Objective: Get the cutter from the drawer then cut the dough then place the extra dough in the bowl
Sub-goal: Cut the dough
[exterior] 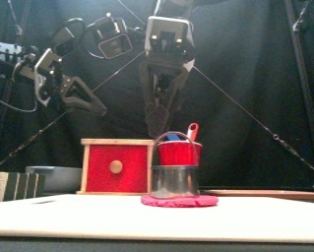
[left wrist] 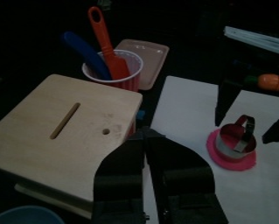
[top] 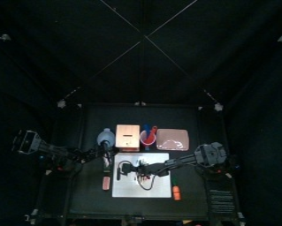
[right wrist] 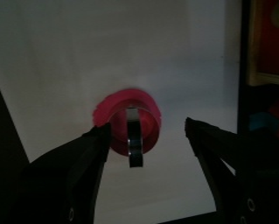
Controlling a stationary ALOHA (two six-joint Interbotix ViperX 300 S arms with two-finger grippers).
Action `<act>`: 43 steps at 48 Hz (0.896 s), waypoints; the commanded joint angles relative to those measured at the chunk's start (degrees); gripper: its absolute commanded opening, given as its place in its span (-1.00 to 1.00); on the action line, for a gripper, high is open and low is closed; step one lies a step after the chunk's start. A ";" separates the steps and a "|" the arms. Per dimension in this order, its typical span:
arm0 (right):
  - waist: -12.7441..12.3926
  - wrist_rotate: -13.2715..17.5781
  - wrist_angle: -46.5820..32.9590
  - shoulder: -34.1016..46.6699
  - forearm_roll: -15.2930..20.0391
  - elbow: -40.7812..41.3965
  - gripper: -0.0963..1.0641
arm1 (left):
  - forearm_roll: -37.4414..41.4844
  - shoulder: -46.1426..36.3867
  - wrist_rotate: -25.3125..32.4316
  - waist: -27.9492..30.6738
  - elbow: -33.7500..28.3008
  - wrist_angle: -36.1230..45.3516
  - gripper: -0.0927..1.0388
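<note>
The round metal cutter (exterior: 178, 181) stands on the pink dough disc (exterior: 179, 201) on the white cutting board (top: 158, 161). My right gripper (right wrist: 148, 129) hangs open straight above the cutter (right wrist: 132, 137), one finger on each side and not touching it. In the left wrist view its fingers (left wrist: 228, 98) flank the cutter (left wrist: 237, 136). My left gripper (left wrist: 146, 153) is shut on nothing and hovers over the wooden box (left wrist: 66, 122). The box's red drawer front (exterior: 116, 167) sits flush. The blue-grey bowl (top: 105, 137) stands left of the box.
Behind the dough stands a red cup (exterior: 179, 153) with a blue and a red toy knife. The pink tray (top: 172, 137) lies to its right. An orange toy (top: 176, 190) rests at the board's front right, and a small red thing (top: 105, 183) lies off its left edge.
</note>
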 commanded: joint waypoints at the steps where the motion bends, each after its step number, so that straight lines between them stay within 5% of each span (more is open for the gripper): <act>1: -0.26 0.09 -0.26 -5.10 -1.67 -0.44 0.84 | 0.26 -0.09 0.09 -0.09 -2.11 -0.53 -0.16; 10: 0.35 0.18 -2.81 -10.37 -2.55 2.64 0.84 | 0.26 -0.09 0.09 -0.26 -2.20 -0.53 -0.16; 22: 0.26 0.26 -15.64 -20.13 -1.23 15.91 0.84 | 3.08 -0.09 0.26 -0.97 -3.34 -0.53 -0.16; 36: -0.09 0.09 -46.23 -33.57 -1.49 36.12 0.84 | 8.26 0.35 -0.35 -4.75 -5.62 -0.88 -0.16; 43: -3.34 -0.35 -63.98 -38.23 -2.99 47.46 0.84 | 14.24 0.97 -1.05 -9.32 -5.98 -5.54 -0.14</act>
